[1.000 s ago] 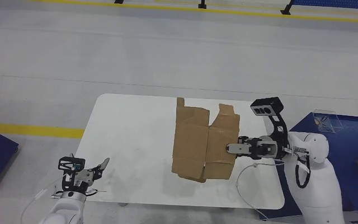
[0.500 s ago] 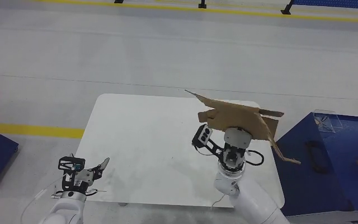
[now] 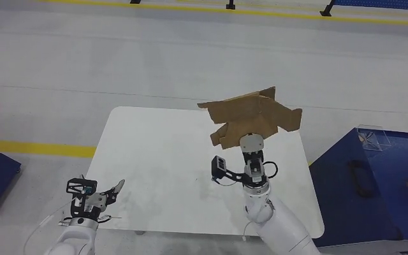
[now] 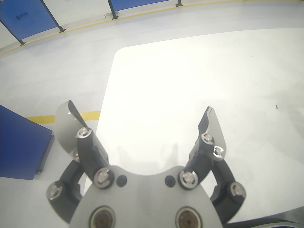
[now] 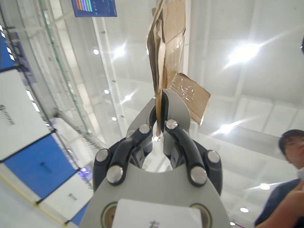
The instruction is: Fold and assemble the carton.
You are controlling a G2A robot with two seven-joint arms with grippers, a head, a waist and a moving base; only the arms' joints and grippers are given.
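- Here the right gripper (image 5: 159,97) is pointing upward, its fingers clamping tight on one edge of the flattened cardboard carton (image 3: 248,111), which is being held raised off the white table (image 3: 159,166).
- The left gripper (image 4: 140,117) is hovering by the table's near left corner, spread wide and gripping nothing.

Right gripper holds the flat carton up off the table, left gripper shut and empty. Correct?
No: the left gripper is open, jaws spread, as the left wrist view shows. The right gripper does hold the carton up off the table.
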